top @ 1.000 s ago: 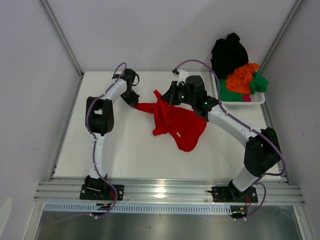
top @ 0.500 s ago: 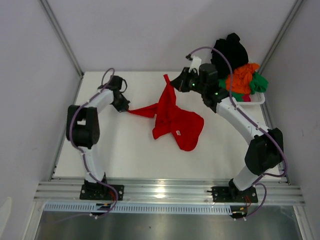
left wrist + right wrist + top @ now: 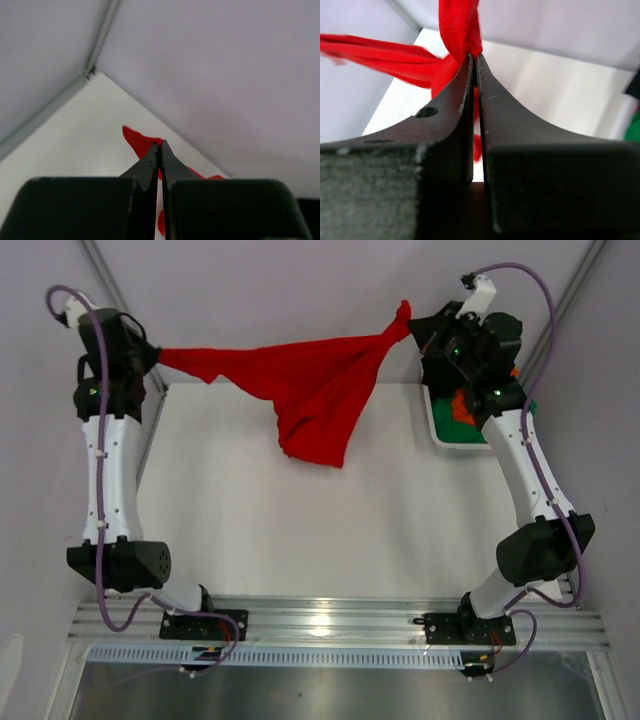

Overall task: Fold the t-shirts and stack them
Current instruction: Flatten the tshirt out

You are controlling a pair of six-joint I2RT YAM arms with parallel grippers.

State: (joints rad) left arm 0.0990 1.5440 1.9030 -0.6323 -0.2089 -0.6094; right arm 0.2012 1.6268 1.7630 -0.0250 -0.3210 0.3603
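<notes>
Seen from above, the left arm [image 3: 105, 470] rises from its base at 7 o'clock, bends at a low elbow and runs its long forearm straight up to 10 o'clock. There the left gripper [image 3: 150, 355] points toward 3 o'clock. Its wrist view shows the jaws pressed together tip to tip, pinching an edge of the red t-shirt [image 3: 310, 390]. The right arm [image 3: 525, 465] mirrors it, with its base at 5 o'clock, its elbow out at 4 o'clock and its forearm climbing to 1 o'clock. The right gripper [image 3: 415, 325] faces toward 9 o'clock, its jaws closed flat on a bunched corner of the same shirt. Both wrists are held high and far apart.
</notes>
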